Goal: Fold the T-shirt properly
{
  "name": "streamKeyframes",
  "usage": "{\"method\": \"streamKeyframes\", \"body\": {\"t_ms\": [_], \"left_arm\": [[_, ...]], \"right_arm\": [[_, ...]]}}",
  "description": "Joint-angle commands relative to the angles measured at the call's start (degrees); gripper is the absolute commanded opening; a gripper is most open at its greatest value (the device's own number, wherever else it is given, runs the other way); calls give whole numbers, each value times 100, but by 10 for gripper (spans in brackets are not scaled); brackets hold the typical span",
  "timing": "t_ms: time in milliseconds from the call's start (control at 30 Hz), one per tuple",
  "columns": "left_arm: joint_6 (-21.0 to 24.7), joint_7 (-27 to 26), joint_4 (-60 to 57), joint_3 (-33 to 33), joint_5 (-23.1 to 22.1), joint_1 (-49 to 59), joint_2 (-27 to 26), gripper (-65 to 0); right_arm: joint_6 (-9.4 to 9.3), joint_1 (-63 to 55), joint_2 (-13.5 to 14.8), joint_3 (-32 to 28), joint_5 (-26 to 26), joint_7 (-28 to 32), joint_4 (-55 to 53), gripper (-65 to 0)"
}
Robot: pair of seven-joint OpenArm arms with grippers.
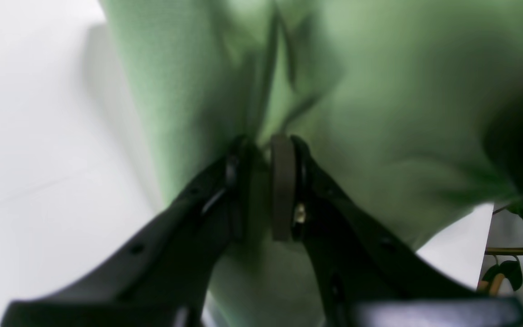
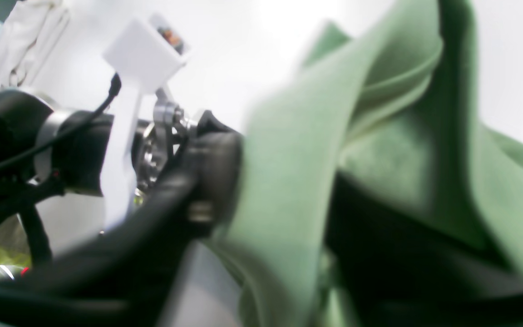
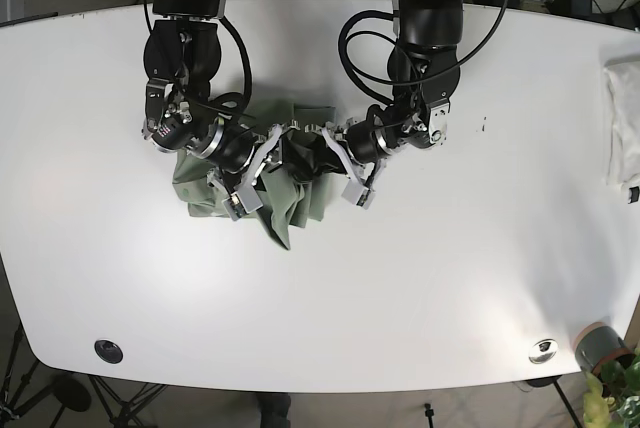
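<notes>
The green T-shirt [image 3: 290, 198] lies bunched up left of the table's middle, partly lifted between both grippers. My left gripper [image 3: 322, 151] reaches in from the right. In the left wrist view it [image 1: 261, 177] is shut on a fold of the T-shirt [image 1: 379, 113], the cloth pinched between its black fingers [image 1: 284, 181]. My right gripper [image 3: 268, 148] reaches in from the left. In the blurred right wrist view it [image 2: 284, 213] is opening at a thick fold of the T-shirt [image 2: 288, 172], which drapes over and hides one finger. The two grippers are close together.
The white table [image 3: 450, 278] extends widely around the shirt. A white cloth [image 3: 622, 118] lies at the right edge. A round fitting [image 3: 108, 350] sits front left, another [image 3: 543, 350] front right, with a grey cup [image 3: 595, 345] and a plant [image 3: 612, 388] at the corner.
</notes>
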Motion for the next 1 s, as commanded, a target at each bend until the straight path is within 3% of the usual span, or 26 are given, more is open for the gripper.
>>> {"method": "streamKeyframes", "body": {"t_ms": [0, 67, 133, 700, 967], "left_arm": [[106, 342, 0, 15, 346, -19, -32, -576], [106, 342, 0, 15, 346, -19, -32, -576], [106, 342, 0, 6, 346, -28, -32, -576], [97, 377, 835, -12, 337, -2, -50, -578], [97, 377, 1468, -12, 337, 245, -349, -579]], "right_arm": [[38, 93, 17, 8, 124, 147, 114, -285], [38, 85, 34, 17, 159, 147, 140, -195], [38, 85, 34, 17, 177, 147, 140, -168], [38, -74, 52, 8, 185, 130, 527, -170], [38, -381, 236, -212, 185, 130, 712, -170]]}}
